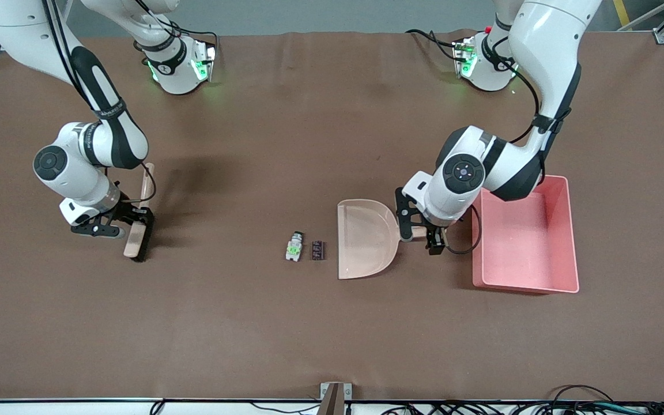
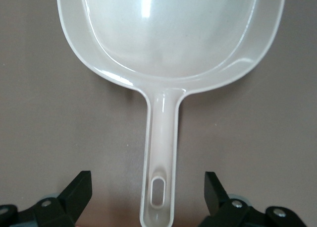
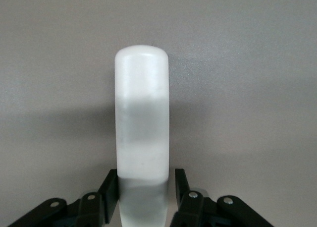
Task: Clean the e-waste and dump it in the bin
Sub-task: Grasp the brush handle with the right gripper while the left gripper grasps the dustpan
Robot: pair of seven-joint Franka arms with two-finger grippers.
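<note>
The e-waste lies on the brown table: a white-grey part with a green patch [image 1: 294, 246] and a dark block [image 1: 318, 250] beside it. The beige dustpan [image 1: 366, 239] lies next to them, its mouth toward them. My left gripper [image 1: 419, 235] is open, well above the dustpan's handle [image 2: 159, 152], one finger on each side and not touching it; it shows in the left wrist view [image 2: 148, 197]. The pink bin [image 1: 562, 230] stands beside the dustpan, toward the left arm's end. My right gripper [image 1: 130, 222] is closing around a brush's handle [image 3: 142, 113], toward the right arm's end.
The brush [image 1: 136, 239] has a pale wooden back and black bristles and rests on the table. The left arm's elbow [image 1: 482, 167] hangs over the bin's rim. Cables run along the table's edge nearest the front camera.
</note>
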